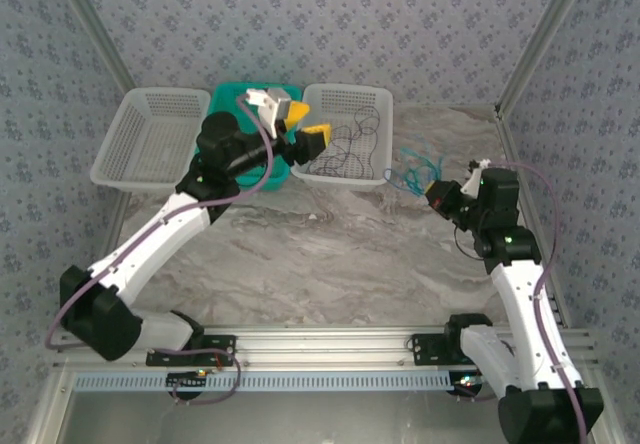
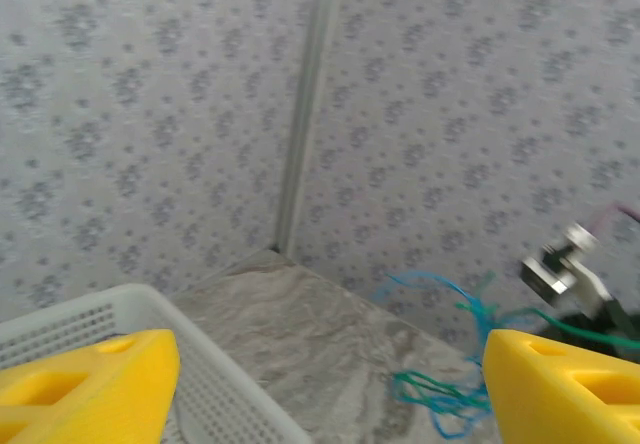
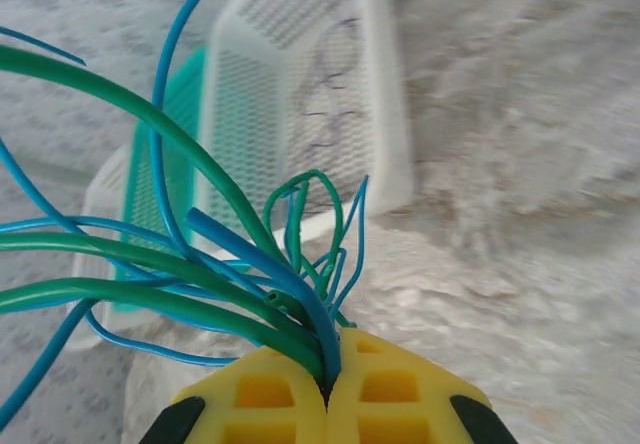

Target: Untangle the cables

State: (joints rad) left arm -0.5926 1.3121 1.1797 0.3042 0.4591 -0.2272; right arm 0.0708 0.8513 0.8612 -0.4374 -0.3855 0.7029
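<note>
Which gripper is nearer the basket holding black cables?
Left. The left gripper hovers over the left edge of the basket; the right gripper, shut on blue and green cables, stands right of it.

The top camera sits high behind the near edge of the worktop (image 1: pixel 330 254), looking down and forward across all of it to the papered walls (image 1: pixel 320 24). The left wrist camera hangs above a white basket (image 2: pixel 225 389), facing almost level toward the far right corner post (image 2: pixel 305 114). The right wrist camera rides low and close, facing toward that basket. All three views share the basket and the blue-green cables (image 1: pixel 410 169).
</note>
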